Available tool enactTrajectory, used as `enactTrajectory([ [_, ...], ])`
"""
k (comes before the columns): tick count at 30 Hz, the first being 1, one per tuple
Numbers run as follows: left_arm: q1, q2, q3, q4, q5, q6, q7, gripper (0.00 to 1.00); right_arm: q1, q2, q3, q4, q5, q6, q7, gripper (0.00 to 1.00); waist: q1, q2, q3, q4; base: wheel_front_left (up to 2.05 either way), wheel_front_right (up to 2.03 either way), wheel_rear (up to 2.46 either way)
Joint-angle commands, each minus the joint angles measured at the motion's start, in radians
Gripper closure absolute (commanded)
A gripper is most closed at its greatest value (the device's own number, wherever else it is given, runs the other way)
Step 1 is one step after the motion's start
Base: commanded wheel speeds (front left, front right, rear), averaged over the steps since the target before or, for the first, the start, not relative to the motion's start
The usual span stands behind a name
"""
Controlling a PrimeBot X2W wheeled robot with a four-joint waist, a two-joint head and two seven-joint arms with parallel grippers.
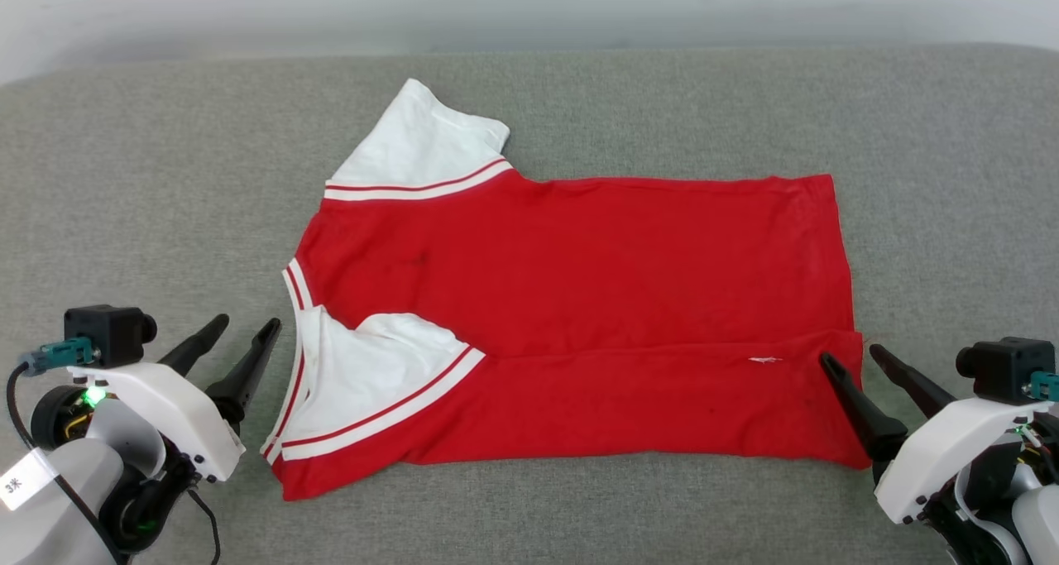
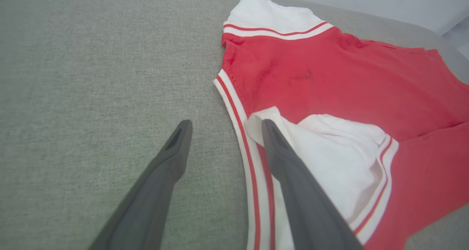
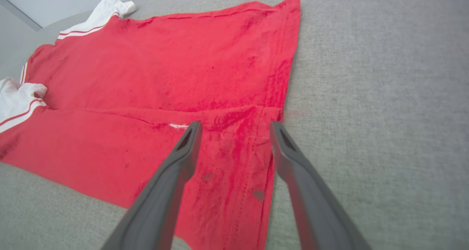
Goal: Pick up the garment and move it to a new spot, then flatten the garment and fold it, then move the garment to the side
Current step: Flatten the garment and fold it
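1. May pull the near folded strip open, by snagging the cloth when backing off.
2. Left fingers (image 1: 252, 358): wide apart, empty, just beside the striped collar (image 1: 296, 288). Right fingers (image 1: 852, 404): wide apart, empty, over the right hem (image 1: 844, 251).
3. Beyond: garment (image 1: 579, 259) flat mid-bench (image 1: 124, 176), near edge folded over.

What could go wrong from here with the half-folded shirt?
The right end effector, open, straddles the hem corner of the garment; withdrawing might drag the folded flap open.
One finger of the open left end effector is close to the striped trim and could snag it.
The far white sleeve sticks out, so the next fold may be uneven.
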Motion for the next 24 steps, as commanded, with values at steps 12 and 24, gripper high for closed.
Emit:
enactTrajectory([
  [12,-0.065,0.116,-0.045,-0.157,-0.016,0.024,0.254,0.00,0.042,0.037,-0.048,-0.064,-0.054,-0.001,0.009,0.00,-0.0001,-0.0001,-0.079,0.037,0.00,0.00,0.00],
  [24,-0.095,0.170,-0.146,-0.277,-0.060,0.055,0.600,0.00,0.012,0.063,-0.031,-0.061,-0.078,-0.001,0.010,0.00,-0.0001,-0.0001,-0.079,0.020,0.00,0.00,0.00],
])
